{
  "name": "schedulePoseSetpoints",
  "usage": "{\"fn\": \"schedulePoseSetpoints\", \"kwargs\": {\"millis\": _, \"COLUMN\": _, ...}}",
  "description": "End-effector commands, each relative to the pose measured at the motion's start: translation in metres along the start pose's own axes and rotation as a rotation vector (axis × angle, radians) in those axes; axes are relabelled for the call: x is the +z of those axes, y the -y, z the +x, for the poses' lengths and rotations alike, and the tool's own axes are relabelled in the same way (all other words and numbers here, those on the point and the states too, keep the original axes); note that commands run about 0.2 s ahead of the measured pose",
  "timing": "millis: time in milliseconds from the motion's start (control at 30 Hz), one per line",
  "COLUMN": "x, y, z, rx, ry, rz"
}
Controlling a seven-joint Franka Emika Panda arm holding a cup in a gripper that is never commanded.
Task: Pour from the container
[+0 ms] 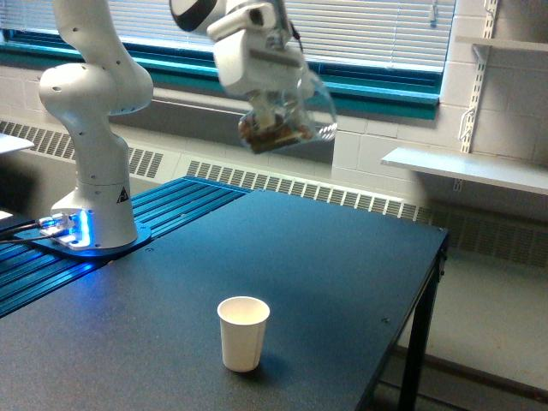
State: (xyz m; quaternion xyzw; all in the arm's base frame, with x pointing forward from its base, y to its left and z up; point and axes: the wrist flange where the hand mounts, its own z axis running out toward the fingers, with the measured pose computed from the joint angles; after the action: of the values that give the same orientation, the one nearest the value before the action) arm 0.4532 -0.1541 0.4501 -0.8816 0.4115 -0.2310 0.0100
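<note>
The container [287, 124] is a clear cup with brown chunky bits showing through its wall. It hangs tilted in the air, high over the far part of the dark table [325, 257]. My gripper [276, 107] is shut on the container, its white head just above it. A small off-white paper cup [243, 332] stands upright on the table near the front edge, well below the container and slightly toward the exterior view's left of it. The paper cup's inside looks empty.
The arm's white base [94, 171] stands on a blue ribbed plate [128, 248] at the exterior view's left. The table's edge [428, 282] drops off at the exterior view's right. A window with blinds and a wall shelf [471, 167] lie behind.
</note>
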Motion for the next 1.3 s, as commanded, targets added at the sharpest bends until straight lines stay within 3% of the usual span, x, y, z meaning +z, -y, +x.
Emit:
{"fn": "schedulePoseSetpoints", "kwargs": {"millis": 33, "x": 0.01, "y": -0.028, "z": -0.002, "rx": 0.03, "ry": 0.016, "rz": -0.026}}
{"fn": "schedulePoseSetpoints", "kwargs": {"millis": 467, "x": 0.036, "y": -0.065, "z": -0.01, "rx": 0.073, "ry": 0.067, "rz": -0.08}}
{"fn": "schedulePoseSetpoints", "kwargs": {"millis": 1300, "x": 0.087, "y": -0.095, "z": -0.034, "rx": 0.104, "ry": 0.192, "rz": -0.133}}
